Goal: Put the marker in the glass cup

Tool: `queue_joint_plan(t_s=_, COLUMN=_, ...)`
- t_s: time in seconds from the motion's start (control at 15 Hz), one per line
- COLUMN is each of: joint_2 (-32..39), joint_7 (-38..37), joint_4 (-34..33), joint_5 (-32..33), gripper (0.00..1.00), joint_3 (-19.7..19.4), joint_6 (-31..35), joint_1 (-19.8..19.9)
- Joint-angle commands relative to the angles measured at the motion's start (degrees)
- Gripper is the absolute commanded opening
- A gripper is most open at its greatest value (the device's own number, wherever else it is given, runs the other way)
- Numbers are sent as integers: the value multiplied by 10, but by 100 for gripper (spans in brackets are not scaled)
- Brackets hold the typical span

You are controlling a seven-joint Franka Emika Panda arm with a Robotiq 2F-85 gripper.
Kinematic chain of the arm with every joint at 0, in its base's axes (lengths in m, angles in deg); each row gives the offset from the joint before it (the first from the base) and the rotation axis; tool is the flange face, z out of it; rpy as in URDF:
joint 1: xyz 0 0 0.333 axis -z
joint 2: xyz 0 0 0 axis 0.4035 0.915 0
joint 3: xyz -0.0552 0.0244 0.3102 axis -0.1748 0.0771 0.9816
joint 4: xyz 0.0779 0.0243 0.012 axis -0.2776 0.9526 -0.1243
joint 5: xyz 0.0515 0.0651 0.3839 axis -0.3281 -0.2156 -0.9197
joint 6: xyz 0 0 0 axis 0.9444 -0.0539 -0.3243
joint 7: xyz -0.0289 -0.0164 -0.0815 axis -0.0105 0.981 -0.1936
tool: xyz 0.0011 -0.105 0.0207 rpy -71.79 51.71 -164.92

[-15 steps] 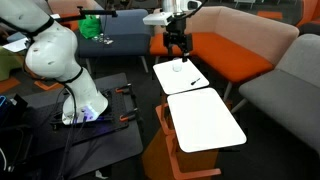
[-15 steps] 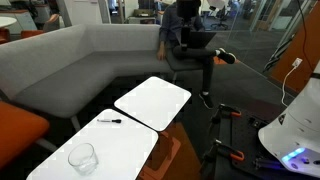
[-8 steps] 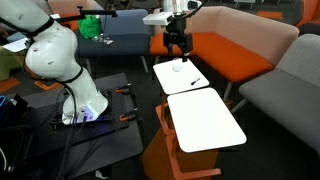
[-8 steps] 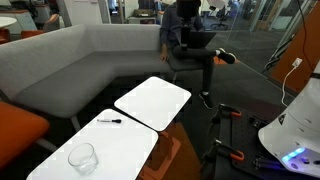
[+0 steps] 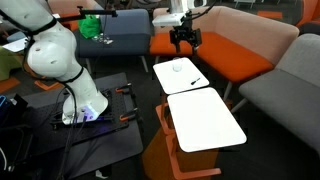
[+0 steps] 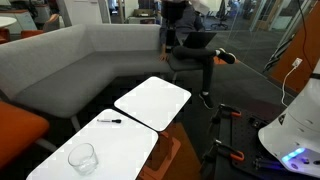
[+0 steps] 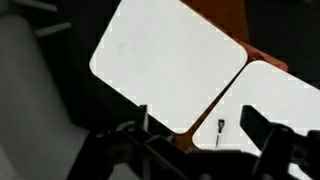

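Jaws are standing wide apart, gripping nothing, while gripper (image 5: 184, 42) is hanging above tabletop (image 5: 170, 78). Marker (image 5: 196, 81) is lying flat on the one beside it, well below the gripper and at 5 o'clock from it. In the wrist view marker (image 7: 220, 128) is showing between the jaws, nearer the 3 o'clock one. In an exterior view cup (image 6: 82, 157) is standing upright at 7 o'clock from the marker, apart from it.

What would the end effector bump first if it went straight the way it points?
Probably the empty white tabletop beside the one that carries the marker: the end effector hangs above it, pointing down, with nothing visible between. Depth is hard to judge.
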Motion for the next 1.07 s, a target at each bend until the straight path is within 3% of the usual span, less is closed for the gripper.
queue_joint_plan(t_s=0.0, joint_2=93, joint_7=54, joint_4=-53, joint_5=-19, gripper=100, joint_3=7, joint_6=60, joint_1=-18)
queue_joint_plan(t_s=0.2, joint_2=199, joint_7=78, joint_4=-114, joint_5=-63, gripper=100, joint_3=27, joint_6=114, joint_1=-24)
queue_joint_plan(t_s=0.6, joint_2=399, joint_7=55, joint_4=-292, joint_5=-168, gripper=100, joint_3=82, joint_6=76, joint_1=1)
queue_joint_plan(t_s=0.8, joint_2=473, joint_7=56, joint_4=-366, joint_5=-165, gripper=100, joint_3=98, joint_6=25, joint_1=2)
queue_joint_plan(t_s=1.0, joint_2=538, joint_7=34, joint_4=-432, joint_5=-135, gripper=100, joint_3=88, joint_6=-15, joint_1=-22)
